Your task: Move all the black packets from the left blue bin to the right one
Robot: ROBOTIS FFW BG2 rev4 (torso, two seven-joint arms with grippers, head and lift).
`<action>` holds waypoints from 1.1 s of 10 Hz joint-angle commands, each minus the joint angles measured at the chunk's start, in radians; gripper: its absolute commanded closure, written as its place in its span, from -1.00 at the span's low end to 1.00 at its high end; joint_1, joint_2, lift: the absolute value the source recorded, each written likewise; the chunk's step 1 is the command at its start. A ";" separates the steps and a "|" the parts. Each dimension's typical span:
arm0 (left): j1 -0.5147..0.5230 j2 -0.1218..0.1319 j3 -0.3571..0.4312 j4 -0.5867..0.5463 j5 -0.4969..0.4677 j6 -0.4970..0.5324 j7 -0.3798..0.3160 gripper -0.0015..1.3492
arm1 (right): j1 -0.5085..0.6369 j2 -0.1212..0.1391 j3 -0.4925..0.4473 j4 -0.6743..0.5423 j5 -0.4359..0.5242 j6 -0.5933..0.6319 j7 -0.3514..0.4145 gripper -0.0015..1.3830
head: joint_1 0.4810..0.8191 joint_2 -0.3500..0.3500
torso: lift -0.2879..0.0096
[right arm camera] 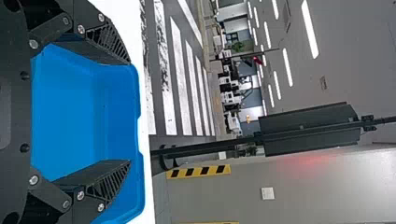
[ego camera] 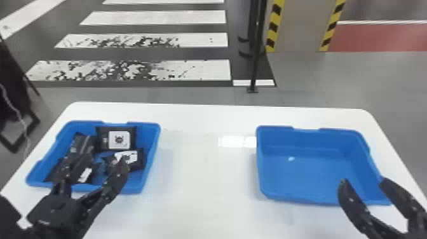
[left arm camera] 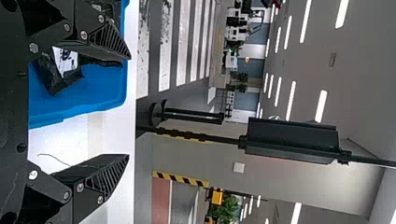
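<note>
Black packets (ego camera: 84, 144) lay bunched in the left blue bin (ego camera: 152, 152), nine o'clock on the white counter (ego camera: 203, 178), and the left gripper (ego camera: 94, 165) hung wide, nothing pinched, over its near side! Picking looked like the step in hand: a straight drop suited it, onto the labelled packet (ego camera: 139, 160) at the bin's three o'clock, say, pinching its middle, then lifting clear of neighbours. And at four o'clock, the right gripper (ego camera: 364, 181) stood wide too, by the right blue bin (ego camera: 305, 174). Creased, pillow-like film against smooth, round-cornered plastic!
</note>
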 commanded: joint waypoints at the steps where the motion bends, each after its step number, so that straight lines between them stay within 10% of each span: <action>1: 0.000 -0.003 -0.002 0.000 0.003 0.005 -0.001 -0.45 | 0.000 0.000 0.001 0.002 -0.002 0.000 0.000 -0.56 | 0.27 0.09 | -0.07; 8: -0.012 -0.002 0.006 0.000 -0.009 0.051 -0.001 -0.45 | -0.010 -0.002 0.011 0.012 -0.002 0.000 0.002 -0.56 | 0.27 0.09 | -0.07; 11: -0.096 0.049 0.024 0.020 -0.079 0.164 -0.005 -0.45 | -0.012 -0.002 0.011 0.022 -0.006 0.000 0.008 -0.56 | 0.27 0.16 | -0.07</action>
